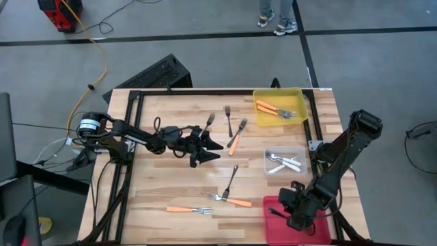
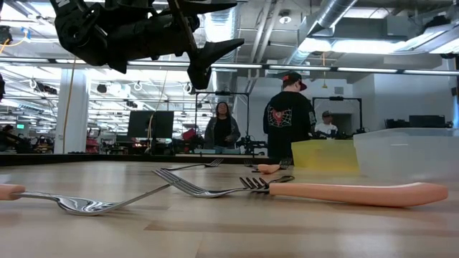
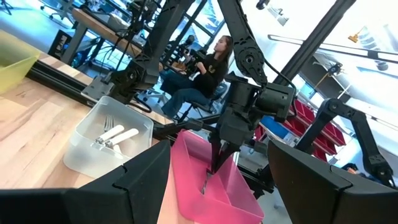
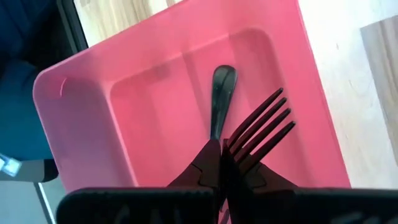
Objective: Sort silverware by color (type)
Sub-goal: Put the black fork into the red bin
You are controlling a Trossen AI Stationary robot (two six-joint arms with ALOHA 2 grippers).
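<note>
Bare wooden tabletop [image 1: 157, 184] lower left offers open passage. Centre frame: left arm's black gripper [image 1: 208, 150] blocks. Scattered orange-handled forks [image 1: 189, 210] and dark metal forks [image 1: 229, 183] clutter lower centre.

This is a large robotics lab or industrial workshop. The pale wooden plank counter [image 1: 164, 184] stands in a black metal frame on a grey concrete floor [image 1: 205, 27] marked with dark lines, where a yellow cable [image 1: 102, 58] trails to a red box [image 1: 60, 14]. Beyond it run exposed silver ceiling ducts [image 2: 326, 18] and strip lights, dark monitors [image 2: 150, 123], further black robot arms on frames [image 3: 249, 68], red storage bins [image 3: 311, 118], and people standing [image 2: 287, 115] or seated [image 3: 208, 68] at workstations.
</note>
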